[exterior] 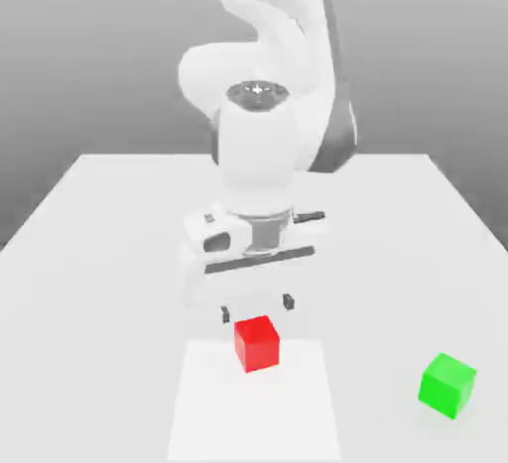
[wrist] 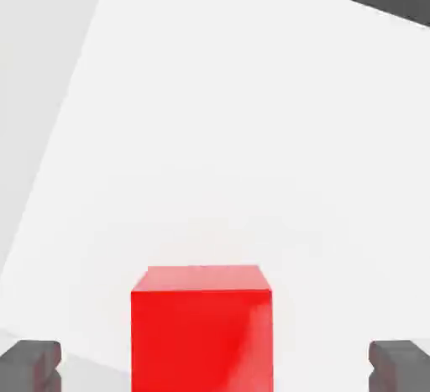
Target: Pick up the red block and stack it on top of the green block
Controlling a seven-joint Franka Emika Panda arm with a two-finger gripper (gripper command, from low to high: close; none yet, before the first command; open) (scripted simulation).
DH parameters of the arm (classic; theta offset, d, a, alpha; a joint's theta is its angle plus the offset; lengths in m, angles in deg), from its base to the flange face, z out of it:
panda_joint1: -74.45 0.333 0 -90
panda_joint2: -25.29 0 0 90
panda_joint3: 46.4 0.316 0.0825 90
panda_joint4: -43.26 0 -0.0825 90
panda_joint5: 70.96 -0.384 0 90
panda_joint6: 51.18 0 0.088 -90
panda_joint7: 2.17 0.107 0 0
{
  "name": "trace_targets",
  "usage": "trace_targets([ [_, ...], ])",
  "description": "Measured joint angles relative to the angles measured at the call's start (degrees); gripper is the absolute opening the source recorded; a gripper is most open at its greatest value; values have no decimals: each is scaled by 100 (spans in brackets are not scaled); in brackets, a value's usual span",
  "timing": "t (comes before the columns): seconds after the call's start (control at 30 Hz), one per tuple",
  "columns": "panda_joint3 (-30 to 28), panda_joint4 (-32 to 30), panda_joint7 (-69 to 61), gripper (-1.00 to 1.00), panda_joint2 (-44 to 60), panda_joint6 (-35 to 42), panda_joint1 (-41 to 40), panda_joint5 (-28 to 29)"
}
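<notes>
**Open gripper poised over the red block, green block waiting apart**

In the exterior view, the white arm folds down over the pale table (exterior: 89,213) with its gripper (exterior: 257,306) pointing straight down. The two dark fingertips (exterior: 226,313) stand wide apart, holding nothing. The red block (exterior: 258,342) sits on the table just below and in front of them, on a lighter rectangular patch of the surface. That placement reads as a set-up for a pick from above: jaws spread wider than the cube, hand roughly centred over it, so a descent would bring a finger down on either side. The green block (exterior: 447,385) rests on the table well apart, toward the exterior view's right and slightly nearer the camera, with nothing on it, so the stacking is not yet begun. The arm's upper links are cut off by the frame's top edge, and the hand's bulk hides the table directly behind it.

In the hand view, the red block (wrist: 201,327) lies between the two grey fingertips (wrist: 32,365), with clear gaps on both sides, confirming open jaws and no contact. The cube's lower part is cut off by the frame edge, and only the tips of the fingers show. How high the fingers hang above the cube is hard to judge from here.
</notes>
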Motion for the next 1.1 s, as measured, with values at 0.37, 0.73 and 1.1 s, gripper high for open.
trace_targets([
  [0.37, 192, 63, -91, -100, 556, -468, -167, -117],
  [0.73, 578, 592, 529, -100, -556, 1182, 475, 247],
  [1.1, 1200, 2335, 1575, -100, 790, 1580, 1874, 527],
])
